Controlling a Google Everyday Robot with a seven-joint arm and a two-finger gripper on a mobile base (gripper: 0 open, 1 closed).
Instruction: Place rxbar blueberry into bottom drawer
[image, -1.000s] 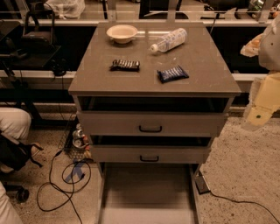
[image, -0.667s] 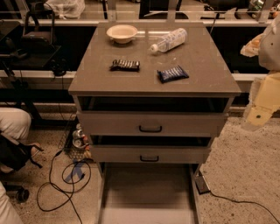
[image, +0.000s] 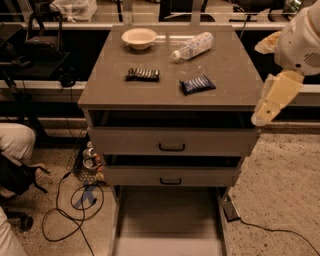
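**Tool (image: 262, 116) off to the right, blue snack bar (image: 197, 84) on the counter (image: 165, 98)**

Tool at the right edge of the scene, at the tip of a pale tapered arm (image: 278, 95), just beside the near right corner of the counter and apart from everything on it. Open or closed: open.

Blue snack bar flat on the counter, right of centre, slightly askew, pale lettering up. Left of it and a little farther back, a darker bar (image: 143, 74), also flat, the two apart. Farther back still, a pale bowl (image: 139, 37) left of centre and a clear plastic bottle (image: 194, 46) on its side right of centre, cap end toward the bowl, no contact between them.

Below the counter top, an upper drawer (image: 172, 141) and a middle drawer (image: 171, 176), each with a black handle, each out a little, with a dark gap above. Bottom drawer (image: 167, 220) pulled well out toward the near edge, wide and shallow, with a flat floor and low side rails. Blue snack bar well apart from it, up on the counter.

On the speckled ground, loose black cables (image: 67, 200) left of the drawers, and a small dark flat object (image: 231, 210) just right of the bottom drawer.
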